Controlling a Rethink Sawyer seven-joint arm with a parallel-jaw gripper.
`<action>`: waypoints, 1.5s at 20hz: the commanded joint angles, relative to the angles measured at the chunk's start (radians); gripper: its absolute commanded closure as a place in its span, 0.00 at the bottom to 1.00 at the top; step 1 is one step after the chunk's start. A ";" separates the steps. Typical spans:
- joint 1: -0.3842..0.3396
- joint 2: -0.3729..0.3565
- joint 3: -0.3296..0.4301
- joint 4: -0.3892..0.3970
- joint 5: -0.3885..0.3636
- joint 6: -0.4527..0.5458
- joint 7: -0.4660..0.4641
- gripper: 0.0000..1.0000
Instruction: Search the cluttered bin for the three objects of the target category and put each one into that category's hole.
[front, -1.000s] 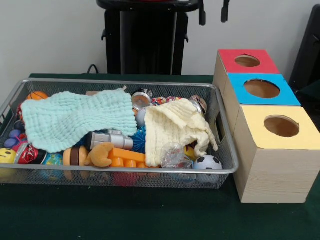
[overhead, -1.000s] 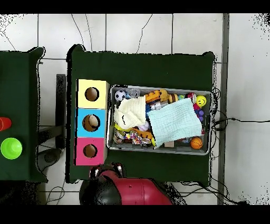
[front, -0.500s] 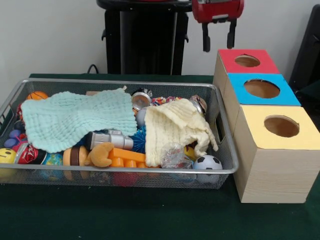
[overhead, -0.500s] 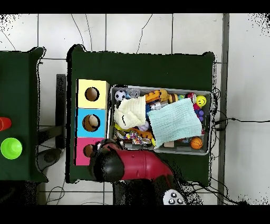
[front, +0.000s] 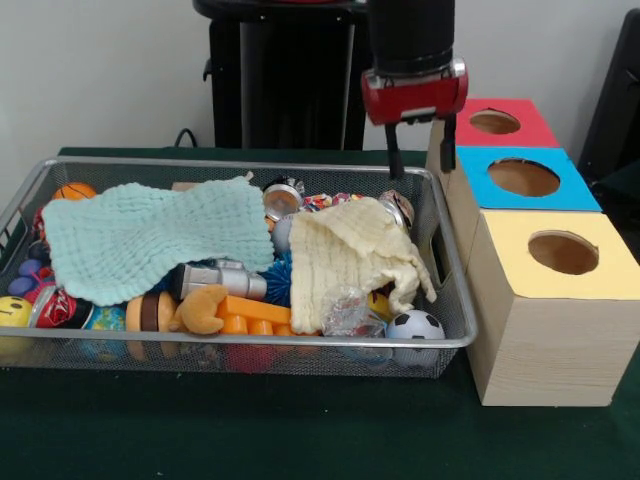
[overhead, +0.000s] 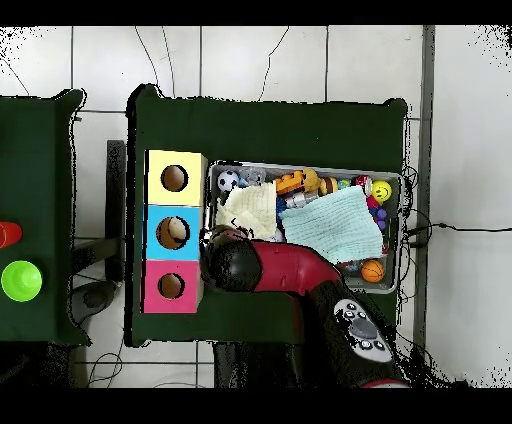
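My gripper (front: 420, 162) hangs open with nothing between its fingers, above the far right corner of the wire bin (front: 240, 163). A mint cloth (front: 150, 240) and a pale yellow cloth (front: 350, 255) cover much of the bin's clutter. Showing around them are a soccer ball (front: 414, 325), a small basketball (front: 75, 190), a silver cylinder (front: 215, 280), an orange toy (front: 250, 315) and a yellow smiley ball (front: 12, 310). In the overhead view my arm (overhead: 290, 280) covers the bin's edge beside the blue box (overhead: 173, 232) and hides the gripper.
Three wooden boxes with round holes stand beside the bin: red-topped (front: 495, 122), blue-topped (front: 523, 178), yellow-topped (front: 560, 252). Something pale lies inside the blue box's hole (overhead: 178, 230). A green cup (overhead: 20, 281) stands on a separate table.
The gripper has come down from the top edge, moved off the red box and now hangs lower over the bin's far right corner. The bin's contents have not moved.
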 joint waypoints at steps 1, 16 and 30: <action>-0.001 0.203 0.058 -0.233 -0.069 -0.087 0.014 0.00; 0.053 0.245 -0.020 -0.219 -0.056 -0.191 0.138 0.00; 0.023 0.303 -0.014 -0.188 -0.076 -0.279 0.133 0.00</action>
